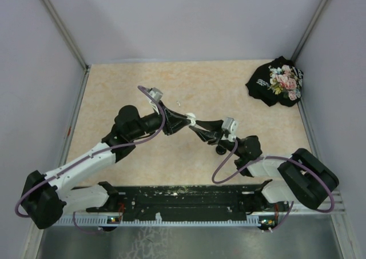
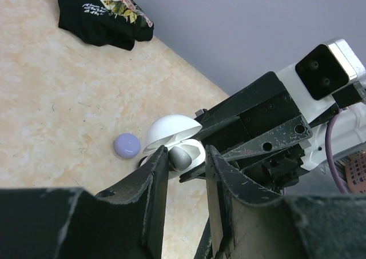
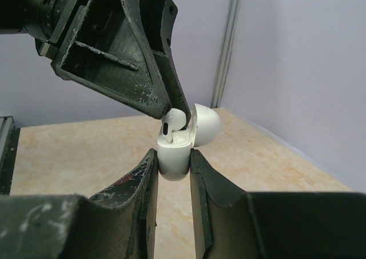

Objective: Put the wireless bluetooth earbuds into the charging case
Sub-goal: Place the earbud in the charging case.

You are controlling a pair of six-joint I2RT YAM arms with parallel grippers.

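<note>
Lying beyond the charging case (image 2: 171, 128): lavender disc (image 2: 126, 146), floral cloth (image 2: 103, 13).

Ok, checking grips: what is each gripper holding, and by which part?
Right gripper clamps the glossy white rounded charging case by its lower body, lid open. Left gripper, fingers parted, flanks the small white earbud; no hold shows.

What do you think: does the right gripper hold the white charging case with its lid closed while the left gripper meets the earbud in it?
Nearly: the lid of the charging case is open, hinged back, as the right wrist view shows. The rest stands.
</note>
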